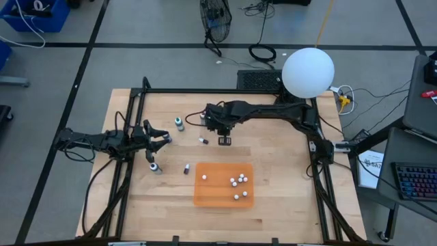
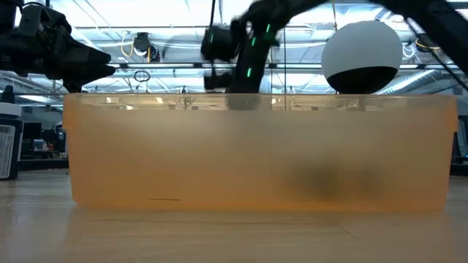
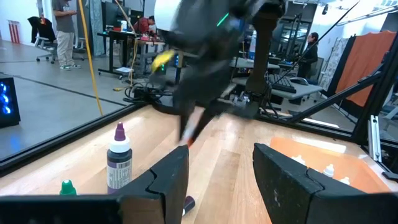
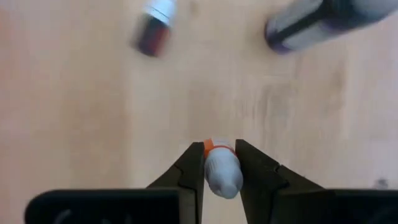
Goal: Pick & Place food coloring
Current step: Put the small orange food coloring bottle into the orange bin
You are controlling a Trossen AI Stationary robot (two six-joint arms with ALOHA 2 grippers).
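Observation:
My right gripper [image 4: 219, 149] is over the middle of the table [image 1: 224, 140], shut on a tiny food coloring bottle [image 4: 221, 174] with a pale cap and an orange ring. Other bottles are on the wood: one near the far left [image 1: 179, 123], one beside the right gripper [image 1: 203, 141], and two in front of the left gripper [image 1: 156, 167] [image 1: 186, 169]. The left wrist view shows a purple bottle [image 3: 118, 158] standing upright and a green cap [image 3: 67, 186]. My left gripper [image 3: 221, 168] waits open at the table's left [image 1: 162, 137]. My right gripper pinches the bottle between its two fingers at the pale cap end [image 4: 221, 163], just by the orange ring. The fingers come from above, pointing down. In the left wrist view the bottle [image 3: 191, 130] hangs slanted below the fingers, clear of the wood.
An orange tray [image 1: 205, 198] with several small white-capped bottles [image 1: 239, 181] sits toward the near edge, and its wall [image 2: 146, 161] fills the low view. A dark frame [image 1: 136, 92] borders the table. A white globe [image 1: 308, 71] stands at the far right corner. People are in the room beyond [image 3: 65, 31].

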